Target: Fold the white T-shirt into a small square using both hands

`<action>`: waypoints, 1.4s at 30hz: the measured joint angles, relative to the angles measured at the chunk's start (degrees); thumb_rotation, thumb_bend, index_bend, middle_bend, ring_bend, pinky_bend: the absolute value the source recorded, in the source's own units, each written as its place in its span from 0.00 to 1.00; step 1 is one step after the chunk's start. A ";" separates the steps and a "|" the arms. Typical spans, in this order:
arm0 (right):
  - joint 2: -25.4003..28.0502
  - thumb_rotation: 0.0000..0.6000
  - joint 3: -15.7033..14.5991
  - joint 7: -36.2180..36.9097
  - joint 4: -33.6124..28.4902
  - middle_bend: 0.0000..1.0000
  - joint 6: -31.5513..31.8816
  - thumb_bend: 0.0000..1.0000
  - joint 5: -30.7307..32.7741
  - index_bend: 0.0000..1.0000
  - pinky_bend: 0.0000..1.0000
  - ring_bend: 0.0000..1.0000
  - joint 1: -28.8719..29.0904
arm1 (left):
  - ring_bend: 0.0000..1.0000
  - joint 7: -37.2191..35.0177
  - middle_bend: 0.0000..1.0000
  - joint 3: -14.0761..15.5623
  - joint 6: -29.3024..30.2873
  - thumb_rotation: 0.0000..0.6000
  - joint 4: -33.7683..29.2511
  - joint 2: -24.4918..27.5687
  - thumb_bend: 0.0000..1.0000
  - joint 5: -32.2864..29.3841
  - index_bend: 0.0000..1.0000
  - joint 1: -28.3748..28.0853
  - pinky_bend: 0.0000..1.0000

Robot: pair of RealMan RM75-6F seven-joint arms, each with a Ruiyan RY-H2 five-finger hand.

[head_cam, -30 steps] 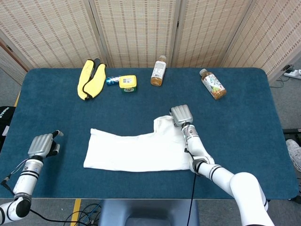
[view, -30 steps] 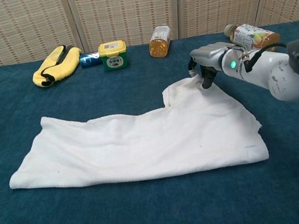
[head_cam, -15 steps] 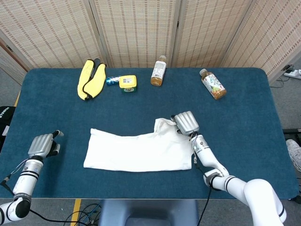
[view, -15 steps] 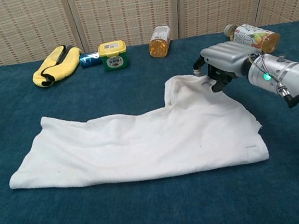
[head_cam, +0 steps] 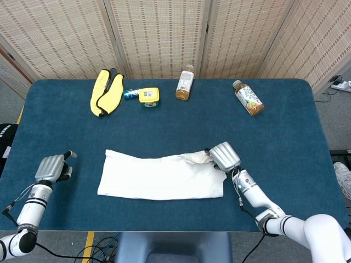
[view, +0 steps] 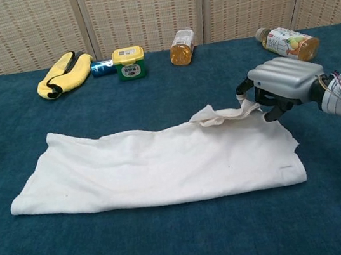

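The white T-shirt [head_cam: 162, 176] lies spread in a long flat band across the near middle of the blue worktop [head_cam: 285, 137], its length running left to right. At its far right corner a sleeve flap [view: 223, 114] is lifted and folded back over the body of the shirt, and the right hand [head_cam: 224, 156] holds that flap: in the chest view its fingers [view: 263, 102] curl down over the cloth edge and pinch it, knuckles up, with the hand just above the shirt's right end. The left hand [head_cam: 51, 167] sits well apart from the shirt, near the left edge of the worktop, palm down with its fingers curled in and nothing in them; the chest view shows only a sliver of it at the left border.

Along the far edge of the worktop lie a yellow cloth [head_cam: 106, 91], a small blue can [head_cam: 130, 94] on its side, a yellow-lidded green jar [head_cam: 148, 97] just beside it, an amber bottle [head_cam: 185, 83] and, further right, a labelled drink bottle [head_cam: 248, 98] lying on its side
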 measured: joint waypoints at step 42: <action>28.59 1.00 2.11 -13.25 -36.46 0.95 9.25 0.35 -1.40 0.17 1.00 0.99 -9.24 | 0.85 -10.04 0.94 5.36 9.70 1.00 9.83 -2.18 0.18 31.73 0.40 -0.70 0.97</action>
